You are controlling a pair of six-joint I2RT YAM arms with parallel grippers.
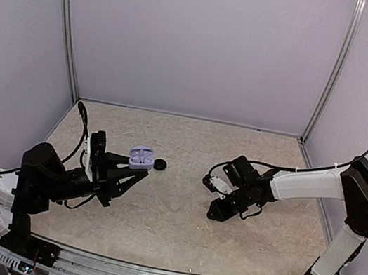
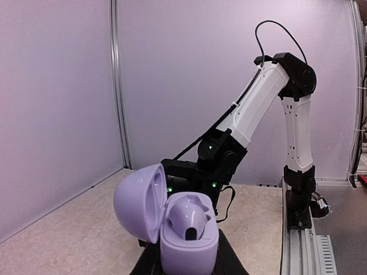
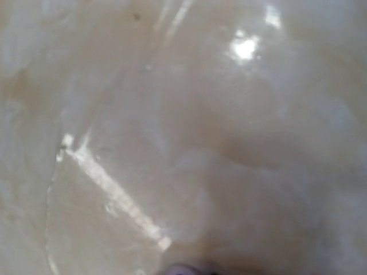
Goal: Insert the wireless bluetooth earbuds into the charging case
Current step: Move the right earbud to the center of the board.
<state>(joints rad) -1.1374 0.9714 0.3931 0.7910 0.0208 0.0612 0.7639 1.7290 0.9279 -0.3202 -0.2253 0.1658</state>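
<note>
Top external view: the left gripper (image 1: 135,166) is closed on the charging case (image 1: 141,156), pinching it from both sides and holding it at the left-centre of the table (image 1: 175,228). The case is open, with its pale insides facing up. A black disc (image 1: 159,165) lies on the table just right of the case, apart from it. The right gripper (image 1: 220,206) points down at the table, well apart from the case. From here I cannot tell how far its jaws are open or whether anything is in them.

Left wrist view: the case sits upright between the dark fingers (image 2: 229,260). The lid (image 2: 137,200) is swung open to the left and its hollow is bare. The base (image 2: 189,246) shows a pale lavender moulded insert with one dark hollow near the front. I cannot tell whether an earbud sits in the insert. The right arm (image 2: 252,109) stands beyond.

Right wrist view: blurred, very close to the table surface. A small lavender sliver (image 3: 186,269) shows at the bottom edge, too blurred to identify. The fingers cannot be made out.
</note>
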